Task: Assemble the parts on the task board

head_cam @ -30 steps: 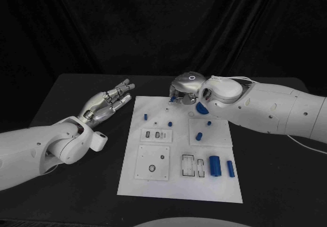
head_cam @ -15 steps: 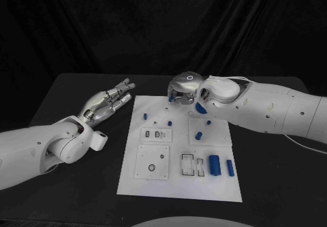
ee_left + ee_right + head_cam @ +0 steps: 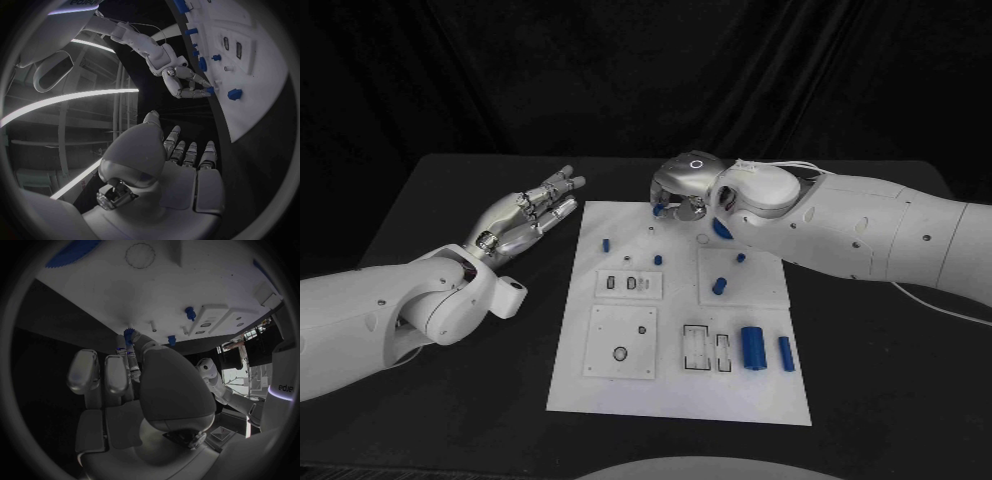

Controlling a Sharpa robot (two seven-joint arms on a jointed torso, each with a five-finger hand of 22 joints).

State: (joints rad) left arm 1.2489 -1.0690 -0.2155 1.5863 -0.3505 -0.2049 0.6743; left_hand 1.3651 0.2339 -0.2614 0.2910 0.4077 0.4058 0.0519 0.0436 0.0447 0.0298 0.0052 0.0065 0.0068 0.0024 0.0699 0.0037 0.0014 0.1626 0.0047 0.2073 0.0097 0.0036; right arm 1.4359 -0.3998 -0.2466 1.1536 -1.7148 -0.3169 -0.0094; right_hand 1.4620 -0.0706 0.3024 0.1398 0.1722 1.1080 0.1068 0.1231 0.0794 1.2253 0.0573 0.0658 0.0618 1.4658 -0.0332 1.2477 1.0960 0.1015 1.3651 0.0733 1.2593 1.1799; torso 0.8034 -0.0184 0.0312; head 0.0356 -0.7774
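Black worktop [image 3: 444, 200] is carrying the white task board [image 3: 675, 390]; at twelve o'clock the right hand [image 3: 687, 192] is pinching a small, light, rigid blue part [image 3: 658, 210], while the left hand [image 3: 531, 215] is hovering with fingers spread.

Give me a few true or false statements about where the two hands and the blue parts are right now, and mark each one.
1. The left hand holds a blue part. False: it is open and empty, beside the board.
2. The right hand is at the board's far edge. True.
3. Two long blue parts lie near the board's near right corner. True.
4. The left hand rests on the board. False: it is off the board, over the black table.
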